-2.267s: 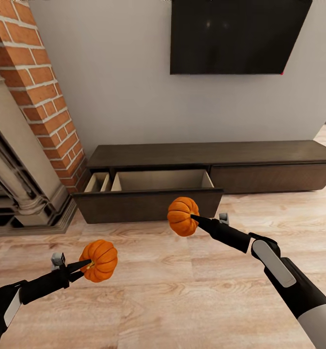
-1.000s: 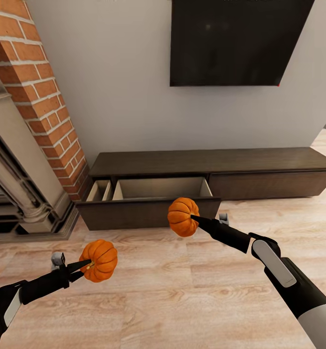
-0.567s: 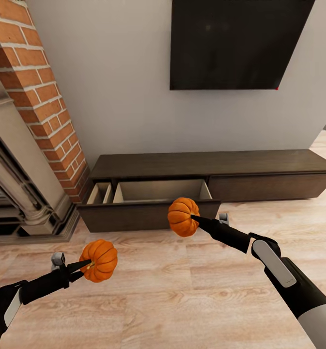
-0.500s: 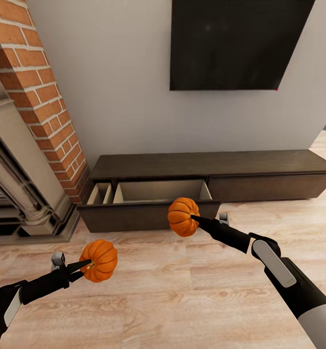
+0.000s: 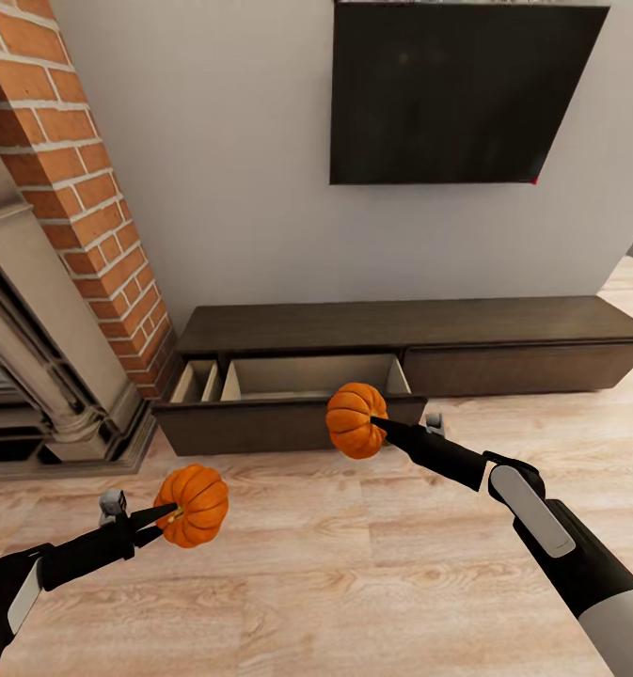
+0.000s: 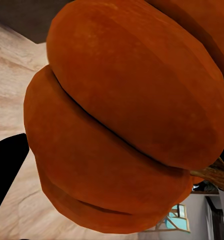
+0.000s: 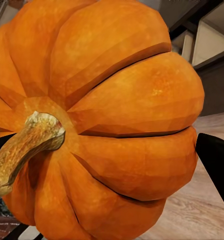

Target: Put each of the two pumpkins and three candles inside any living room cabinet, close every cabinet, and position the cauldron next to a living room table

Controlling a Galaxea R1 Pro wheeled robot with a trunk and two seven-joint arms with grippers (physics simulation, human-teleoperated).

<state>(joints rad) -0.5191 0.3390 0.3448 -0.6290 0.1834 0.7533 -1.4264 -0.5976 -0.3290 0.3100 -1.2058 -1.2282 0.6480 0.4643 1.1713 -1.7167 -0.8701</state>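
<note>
gaping at the left, the cabinet [image 5: 288, 425] shows its pulled-out drawer, beige inside. right gripper [image 5: 376, 422] clamped on one pumpkin [image 5: 352, 420] before the drawer front; left gripper [image 5: 168, 513] clamped on another pumpkin [image 5: 194, 505] nearer, over bare wood floor [image 5: 354, 564].

black wall screen [image 5: 462, 92], brick fireplace column [image 5: 71, 188], pale wood floor [image 5: 354, 564]
</note>
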